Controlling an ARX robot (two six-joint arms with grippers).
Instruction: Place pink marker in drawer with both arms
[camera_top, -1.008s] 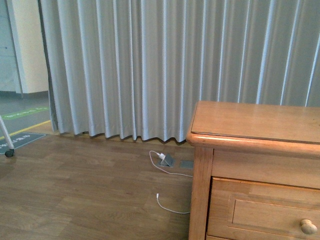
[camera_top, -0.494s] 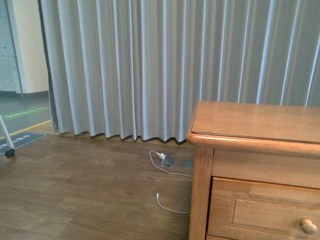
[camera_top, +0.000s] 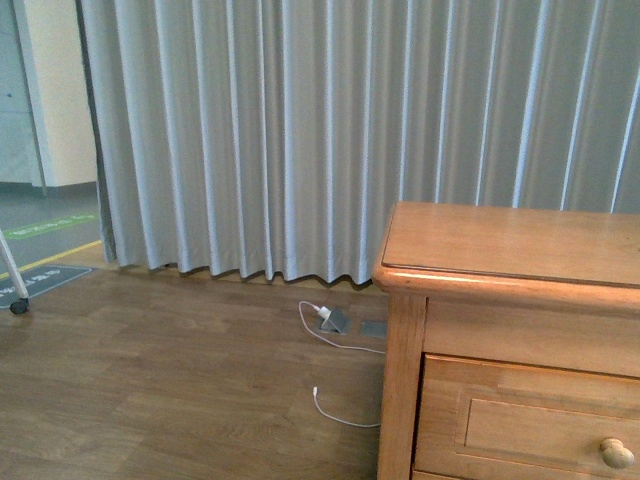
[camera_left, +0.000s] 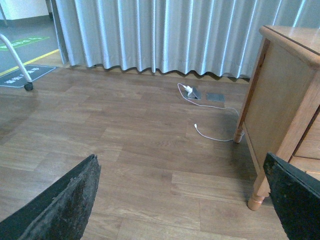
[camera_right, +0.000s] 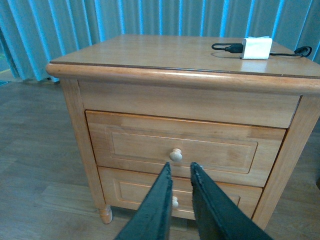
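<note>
The wooden chest (camera_right: 185, 55) has two shut drawers, each with a round pale knob: an upper one (camera_right: 140, 140) and a lower one (camera_right: 131, 192). The upper drawer (camera_top: 530, 425) also shows at the lower right of the front view. My right gripper (camera_right: 180, 166) is partly open and empty, held in front of the drawer fronts, clear of them, its tips just below the upper knob (camera_right: 175, 154) in the picture. My left gripper (camera_left: 181, 157) is wide open and empty above the wooden floor, left of the chest (camera_left: 280, 90). The pink marker is out of view. Neither arm shows in the front view.
A white charger block (camera_right: 256, 48) with a black cable lies on the chest top. A white cable and plug (camera_top: 335, 330) lie on the floor by the grey curtain (camera_top: 300, 130). A wheeled metal leg (camera_top: 12, 280) stands at far left.
</note>
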